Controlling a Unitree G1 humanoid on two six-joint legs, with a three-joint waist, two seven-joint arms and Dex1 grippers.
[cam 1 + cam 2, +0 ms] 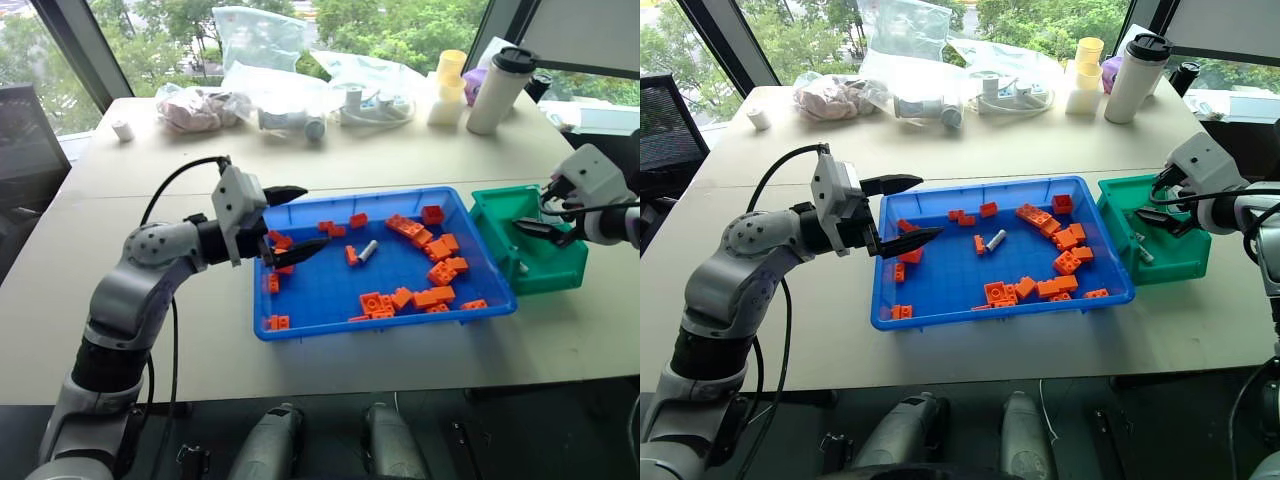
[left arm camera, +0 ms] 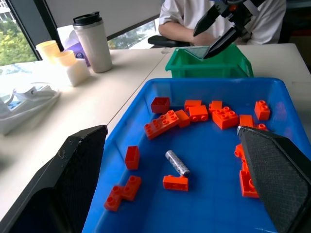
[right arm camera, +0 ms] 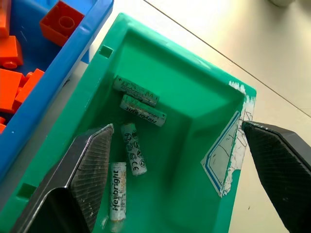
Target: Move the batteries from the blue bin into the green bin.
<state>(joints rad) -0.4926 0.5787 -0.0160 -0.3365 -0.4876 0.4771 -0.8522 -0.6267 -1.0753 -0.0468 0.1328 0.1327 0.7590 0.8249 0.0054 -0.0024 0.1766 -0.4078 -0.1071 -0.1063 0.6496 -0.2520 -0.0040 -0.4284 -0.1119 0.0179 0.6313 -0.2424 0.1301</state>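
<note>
Over the green bin [image 3: 194, 116], where 4 batteries [image 3: 133, 148] are lying, the right gripper [image 3: 177, 155] is hanging wide open and empty, so reaching left for the blue bin's [image 1: 300, 330] last battery [image 1: 368, 251] is calling for care among bricks [image 1: 437, 272].

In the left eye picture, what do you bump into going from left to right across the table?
Left tool → battery in the blue bin → green bin → right tool.
</note>
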